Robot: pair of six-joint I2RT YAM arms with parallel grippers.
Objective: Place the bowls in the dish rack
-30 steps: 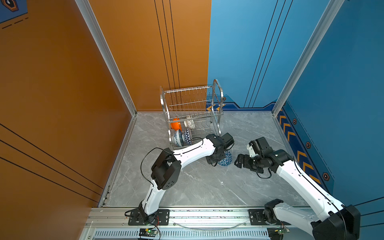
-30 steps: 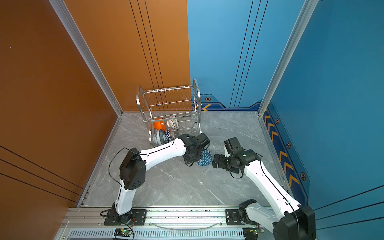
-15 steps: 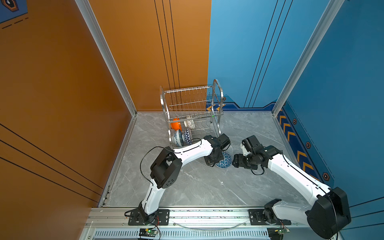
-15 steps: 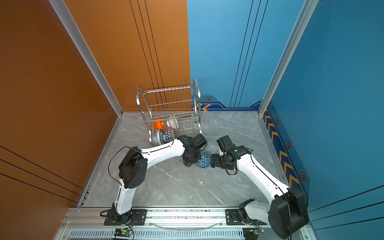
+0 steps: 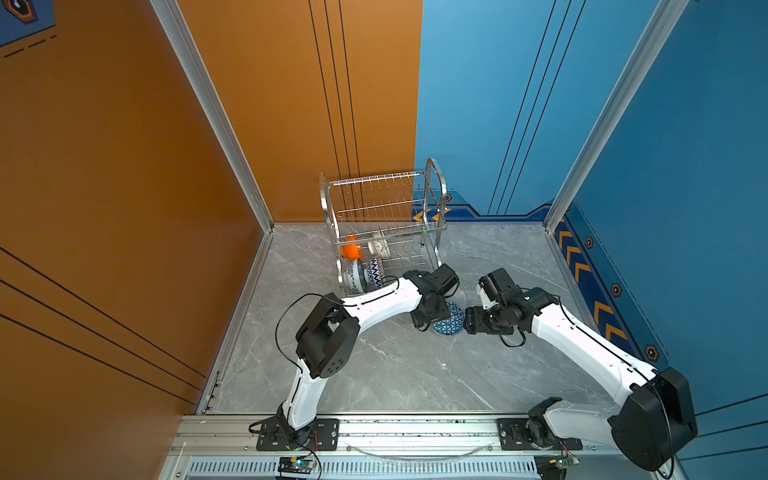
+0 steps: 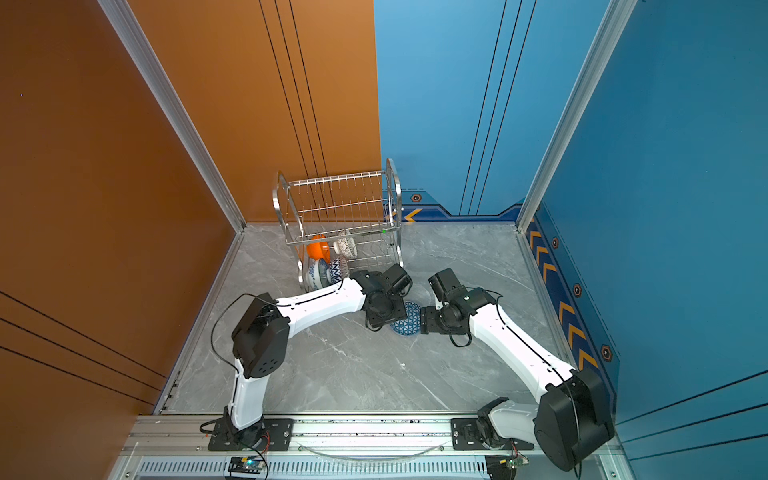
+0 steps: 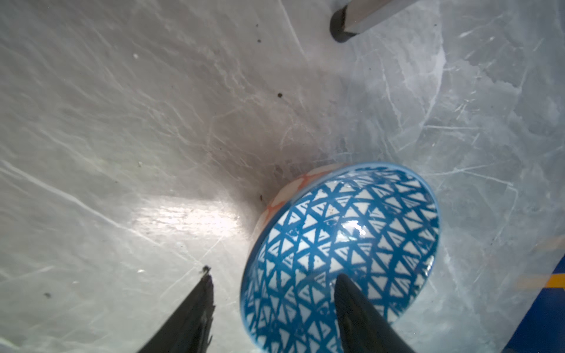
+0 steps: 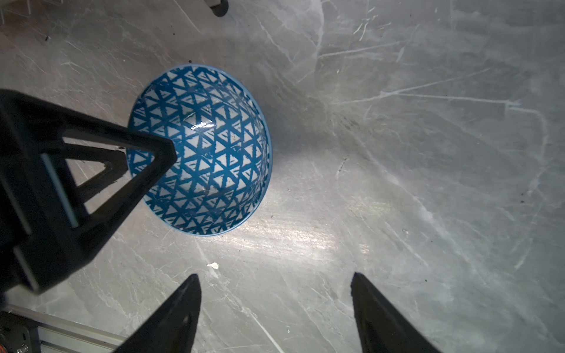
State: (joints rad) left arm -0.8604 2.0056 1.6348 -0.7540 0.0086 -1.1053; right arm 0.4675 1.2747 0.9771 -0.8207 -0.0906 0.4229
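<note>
The white left arm point(image 5: 374, 305) reaches low along the near side of the shiny two-tier steel wire dish rack point(image 5: 382, 199), wrist bent down. The white right arm point(image 5: 582, 340) stretches in from the rack's right. The left gripper point(image 7: 273, 275) is spread wide astride the rim of the round blue-and-white triangle bowl point(image 8: 214, 159), one finger inside, one outside, not clamped. The right gripper point(image 8: 274, 274) is spread too and empty, just beside that bowl. The bowl sits on the grey marble table point(image 5: 374, 374) just before the rack's near right leg. Low in the rack stand a glossy orange bowl point(image 5: 351, 251), a white lattice bowl point(image 5: 380, 248), a blue floral bowl point(image 5: 355, 276) and a blue zigzag bowl point(image 5: 375, 272).
</note>
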